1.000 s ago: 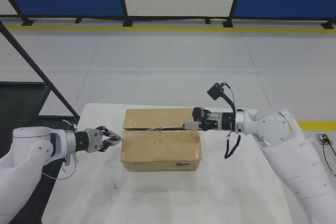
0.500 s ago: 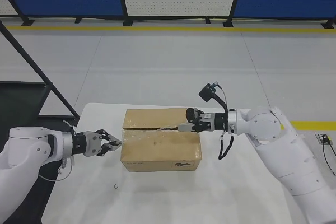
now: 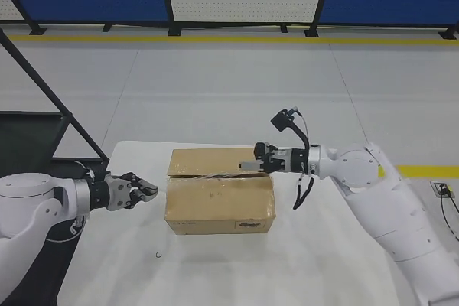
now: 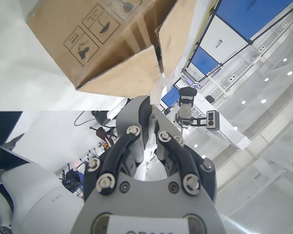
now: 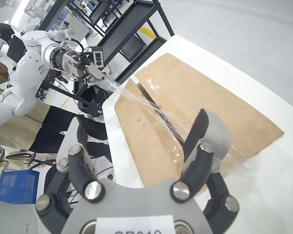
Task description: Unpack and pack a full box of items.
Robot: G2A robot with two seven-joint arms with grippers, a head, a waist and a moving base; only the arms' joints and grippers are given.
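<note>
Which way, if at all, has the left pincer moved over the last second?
Yes. The left pincer, shut on the clear tape, has drawn back from the cardboard box in the top view, widening the gap.

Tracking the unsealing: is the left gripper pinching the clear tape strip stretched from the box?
Yes, the left gripper is shut on the clear tape, which stretches to the box seam.

Pale grey floor [image 3: 229, 84] with a yellow line [image 3: 214, 38], blue panels [image 3: 92, 9] behind, black rack [image 5: 139, 5].

Top view high, looking down at table [image 3: 237, 268], wrist views close, facing box [image 3: 220, 203] from opposite ends
</note>
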